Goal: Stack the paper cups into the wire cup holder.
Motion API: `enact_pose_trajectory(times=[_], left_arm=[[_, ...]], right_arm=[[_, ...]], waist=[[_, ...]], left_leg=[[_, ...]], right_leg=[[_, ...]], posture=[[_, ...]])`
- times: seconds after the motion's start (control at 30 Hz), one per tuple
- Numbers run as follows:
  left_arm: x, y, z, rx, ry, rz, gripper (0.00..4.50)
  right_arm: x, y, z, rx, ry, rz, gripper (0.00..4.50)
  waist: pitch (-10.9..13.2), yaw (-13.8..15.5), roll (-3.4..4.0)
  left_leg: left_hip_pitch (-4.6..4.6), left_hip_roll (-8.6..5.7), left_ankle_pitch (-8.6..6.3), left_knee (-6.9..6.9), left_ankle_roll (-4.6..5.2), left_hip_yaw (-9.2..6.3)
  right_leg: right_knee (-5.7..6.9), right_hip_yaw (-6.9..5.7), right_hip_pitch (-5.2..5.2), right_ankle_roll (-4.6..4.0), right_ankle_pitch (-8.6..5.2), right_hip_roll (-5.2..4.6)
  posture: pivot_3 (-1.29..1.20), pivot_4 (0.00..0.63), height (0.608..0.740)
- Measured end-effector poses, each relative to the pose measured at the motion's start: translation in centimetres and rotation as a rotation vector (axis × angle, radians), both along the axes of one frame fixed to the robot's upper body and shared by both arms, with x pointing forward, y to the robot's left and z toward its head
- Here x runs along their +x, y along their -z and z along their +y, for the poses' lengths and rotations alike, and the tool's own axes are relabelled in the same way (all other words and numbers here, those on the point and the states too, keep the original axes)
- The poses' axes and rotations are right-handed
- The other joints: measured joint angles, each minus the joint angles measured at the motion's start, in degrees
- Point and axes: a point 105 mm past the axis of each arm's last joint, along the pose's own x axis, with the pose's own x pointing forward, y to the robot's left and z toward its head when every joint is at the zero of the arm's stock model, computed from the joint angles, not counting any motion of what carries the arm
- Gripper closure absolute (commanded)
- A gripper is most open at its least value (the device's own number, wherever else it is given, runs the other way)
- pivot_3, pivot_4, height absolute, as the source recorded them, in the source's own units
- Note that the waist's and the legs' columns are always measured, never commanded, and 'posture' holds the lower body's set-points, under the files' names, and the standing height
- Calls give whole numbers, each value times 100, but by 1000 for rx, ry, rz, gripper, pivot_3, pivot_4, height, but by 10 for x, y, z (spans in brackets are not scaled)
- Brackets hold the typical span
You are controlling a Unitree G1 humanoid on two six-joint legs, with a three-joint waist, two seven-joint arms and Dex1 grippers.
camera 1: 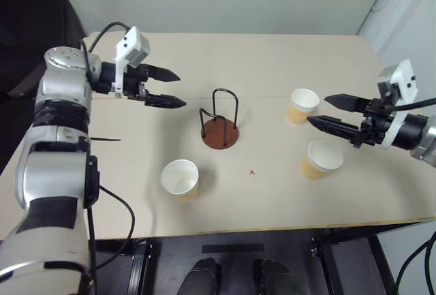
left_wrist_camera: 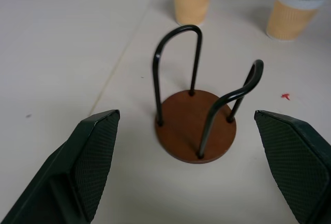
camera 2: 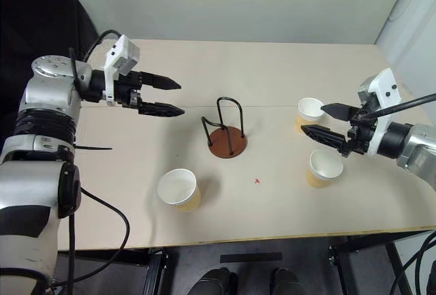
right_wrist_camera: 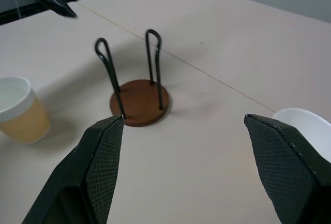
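The wire cup holder (camera 1: 220, 133), a brown disc with two black wire loops, stands empty at the table's middle. Three tan paper cups stand upright on the table: one (camera 1: 180, 179) in front and left of the holder, one (camera 1: 302, 106) to its right, and one (camera 1: 321, 159) nearer the front right. My left gripper (camera 1: 176, 89) hovers open and empty to the left of the holder, pointing at it. Beside the two right cups, my right gripper (camera 1: 319, 110) hangs open with nothing between its fingers. The holder (left_wrist_camera: 196, 128) shows between the left fingers (left_wrist_camera: 93, 151), well ahead of them.
The beige table (camera 1: 272, 56) has a seam across its middle and a small red mark (camera 1: 251, 171) in front of the holder. A black chair (camera 1: 30, 22) stands behind the table's left corner. The front edge runs close below the near cups.
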Motion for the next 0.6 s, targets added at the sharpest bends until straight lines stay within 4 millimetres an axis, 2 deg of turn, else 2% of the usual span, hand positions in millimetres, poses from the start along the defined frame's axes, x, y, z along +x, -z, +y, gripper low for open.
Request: enact_pose_trajectory(times=[0.17, 0.37, 0.6], left_arm=[[-2, 23, 1, 45, 17, 42, 18], [-8, 55, 7, 80, 29, 90, 18], [-9, 70, 2, 37, 9, 75, 18]], right_arm=[[1, -8, 2, -3, 7, -15, 719], [7, -4, 0, -13, 23, 11, 719], [8, -6, -3, -26, 35, 8, 719]], waist=[[0, -36, 0], [0, -26, 0], [0, -11, 0]], left_leg=[[1, 0, 1, -3, 1, 8], [-4, -1, 1, 11, 2, -1], [-9, -1, 1, 31, 2, -1]], right_leg=[[7, 2, -6, 2, -1, 3], [8, -1, -6, 4, -2, 2], [15, -3, -2, 5, -1, 1]], posture=[[0, 150, 740], [0, 150, 740], [0, 150, 740]])
